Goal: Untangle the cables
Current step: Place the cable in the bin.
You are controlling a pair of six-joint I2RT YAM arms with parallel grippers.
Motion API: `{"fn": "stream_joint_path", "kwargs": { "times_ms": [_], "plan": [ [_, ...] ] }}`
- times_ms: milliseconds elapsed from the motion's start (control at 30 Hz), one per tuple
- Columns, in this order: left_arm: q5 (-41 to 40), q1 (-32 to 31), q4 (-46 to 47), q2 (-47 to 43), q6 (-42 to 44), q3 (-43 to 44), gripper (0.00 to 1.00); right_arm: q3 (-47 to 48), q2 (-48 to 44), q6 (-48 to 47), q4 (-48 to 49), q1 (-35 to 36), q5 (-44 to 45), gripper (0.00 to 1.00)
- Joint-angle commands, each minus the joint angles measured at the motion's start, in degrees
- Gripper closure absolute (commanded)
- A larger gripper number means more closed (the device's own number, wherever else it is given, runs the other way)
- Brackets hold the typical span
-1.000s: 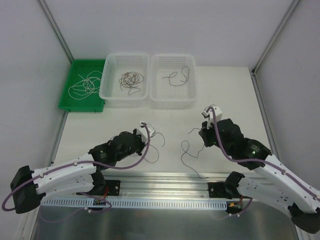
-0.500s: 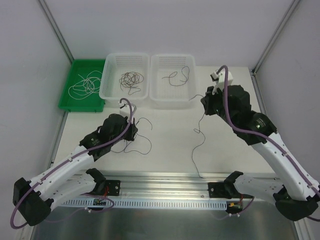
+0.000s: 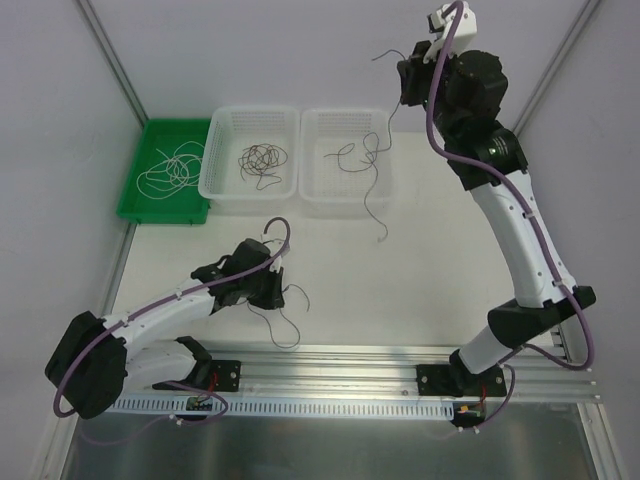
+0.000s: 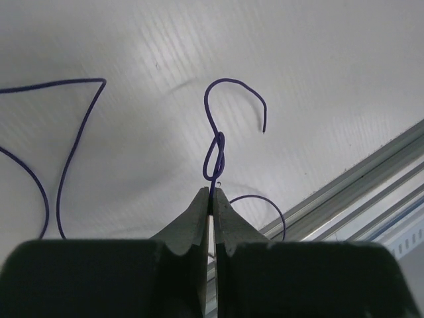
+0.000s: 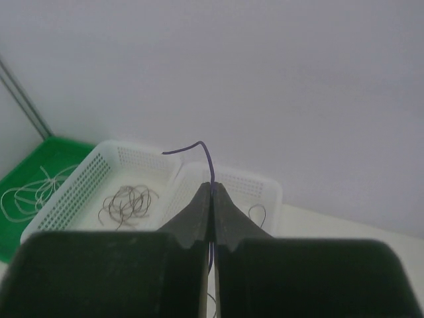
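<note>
Half a second earlier the right gripper (image 3: 404, 78) had been well above the table, just off the front right corner of the right basket (image 3: 345, 206). It had since swung up high above the far edge of the table (image 3: 440, 260), its jaws pinched tight on a long dark wire (image 3: 367, 195). That wire had come up off the table and hung down across the right basket, its lower end over the open table in front of it; whether it touched could not be told. The left gripper (image 3: 276, 291) had drawn back toward the near edge, jaws closed on a shorter wire (image 4: 218, 142) that curled in loose loops on the table beside it, apart from the long one. At the far left corner sat a green tray (image 3: 133, 203) holding a pale cable (image 3: 170, 170). Beside it the left basket (image 3: 214, 186) held a tangle of dark wires (image 3: 262, 160), and the right basket a single dark wire (image 3: 355, 152). A metal rail (image 3: 330, 360) ran along the near edge. Bare table lay between the two arms and along the right edge.
</note>
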Motion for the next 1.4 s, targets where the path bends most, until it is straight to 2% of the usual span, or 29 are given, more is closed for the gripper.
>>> {"fn": "stream_joint_path", "kwargs": {
  "times_ms": [0, 100, 167, 267, 333, 500, 533, 567, 667, 767, 967, 1133, 1233, 1367],
  "plan": [
    [2.72, 0.32, 5.70, 1.26, -2.99, -2.40, 1.00, 5.15, 4.37, -5.25, 13.49, -1.55, -1.94, 0.99],
    [2.90, -0.21, 7.63, 2.05, -3.52, -3.81, 1.00, 5.77, 8.59, -8.16, 21.84, -2.16, -2.47, 0.99],
    [3.43, -0.47, 8.86, 2.23, -4.04, -5.12, 1.00, 8.12, 11.76, -8.35, 24.16, -3.13, -3.08, 0.97],
    [3.78, -0.56, 10.97, 2.49, -4.83, -6.62, 1.00, 12.35, 19.49, -5.28, 21.19, -4.89, -4.57, 0.96],
    [4.04, -0.56, 12.20, 2.58, -5.10, -7.33, 1.00, 11.84, 24.14, -3.44, 20.12, -5.59, -5.45, 0.94],
    [5.00, -0.65, 13.44, 2.58, -5.10, -7.51, 1.00, 5.25, 30.58, -1.24, 14.77, -5.94, -5.45, 0.87],
    [5.10, -0.65, 13.53, 2.58, -5.10, -7.59, 1.00, 3.94, 31.54, -0.53, 13.72, -6.38, -6.85, 0.83],
    [5.27, -0.74, 13.61, 2.41, -5.10, -7.59, 1.00, 3.32, 32.25, 0.95, 11.88, -6.47, -7.64, 0.69],
    [5.62, -0.83, 13.70, 1.79, -5.19, -7.77, 1.00, -1.42, 29.20, 1.23, 10.89, -6.74, -8.62, 0.35],
    [5.62, -1.00, 14.14, 1.18, -5.54, -7.94, 1.00, -7.30, 24.54, 0.18, 9.32, -6.91, -11.52, 0.25],
    [5.80, -1.53, 14.67, 0.21, -5.98, -8.03, 1.00, -21.00, 9.60, 0.35, 4.58, -8.93, -16.52, 0.23],
    [6.15, -1.88, 14.85, -0.23, -5.89, -7.77, 1.00, -30.51, -0.16, -6.57, -1.93, -10.51, -21.36, 0.24],
    [6.33, -2.06, 14.76, -0.32, -5.98, -7.59, 1.00, -35.18, -1.23, -10.70, -5.89, -12.44, -26.19, 0.24],
    [6.77, -2.41, 14.85, -0.67, -6.07, -7.59, 1.00, -38.08, 0.60, -14.14, -8.62, -14.55, -25.59, 0.26]
  ]
}}
